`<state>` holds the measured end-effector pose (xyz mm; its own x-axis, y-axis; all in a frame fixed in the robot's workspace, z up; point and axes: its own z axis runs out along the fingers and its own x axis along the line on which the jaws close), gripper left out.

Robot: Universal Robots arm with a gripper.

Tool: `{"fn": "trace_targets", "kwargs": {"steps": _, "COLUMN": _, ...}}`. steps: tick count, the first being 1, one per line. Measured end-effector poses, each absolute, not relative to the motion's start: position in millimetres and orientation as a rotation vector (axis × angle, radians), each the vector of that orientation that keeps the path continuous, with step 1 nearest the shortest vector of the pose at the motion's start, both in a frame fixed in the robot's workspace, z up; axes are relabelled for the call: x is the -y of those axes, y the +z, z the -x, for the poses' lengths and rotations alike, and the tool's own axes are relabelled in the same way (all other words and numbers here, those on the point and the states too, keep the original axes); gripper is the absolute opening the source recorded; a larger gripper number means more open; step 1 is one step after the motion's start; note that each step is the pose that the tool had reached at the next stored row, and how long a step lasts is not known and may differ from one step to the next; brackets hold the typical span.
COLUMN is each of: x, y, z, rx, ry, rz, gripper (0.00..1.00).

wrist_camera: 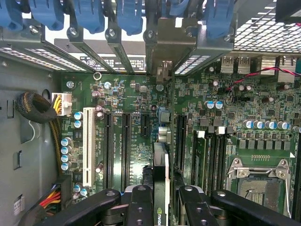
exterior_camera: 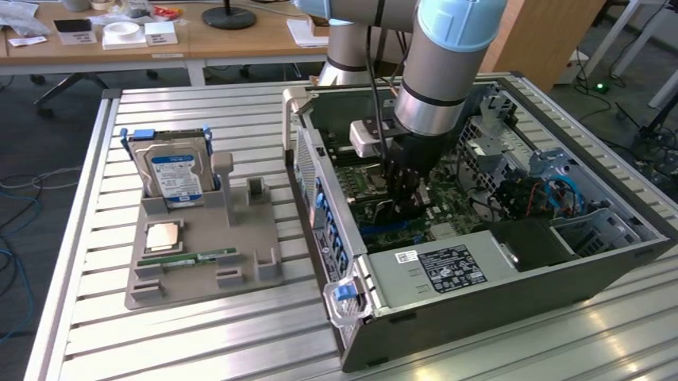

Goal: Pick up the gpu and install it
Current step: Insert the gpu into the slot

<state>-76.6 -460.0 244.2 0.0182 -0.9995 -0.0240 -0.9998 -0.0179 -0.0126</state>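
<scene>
On the slatted table [exterior_camera: 190, 333], inside the open case [exterior_camera: 509, 302], the gripper [wrist_camera: 162, 202] clamps the gpu [wrist_camera: 160, 165] edge-on just over the motherboard [wrist_camera: 127, 94]; seating seems near, so keep it square and press evenly.

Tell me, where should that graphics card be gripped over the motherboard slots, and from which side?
Grip the gpu along its long edge away from the motherboard, pinching its two flat faces, coming in through the open side of the case. It stands edge-on to the slots, so its connector edge stays free. The end effector sits this way.
</scene>
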Motion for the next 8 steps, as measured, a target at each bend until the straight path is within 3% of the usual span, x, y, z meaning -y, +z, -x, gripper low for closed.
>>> {"fn": "trace_targets", "kwargs": {"steps": 8, "x": 460.0, "y": 244.2, "z": 76.6, "rx": -2.183, "ry": 0.013, "rz": 2.223, "gripper": 0.26}}
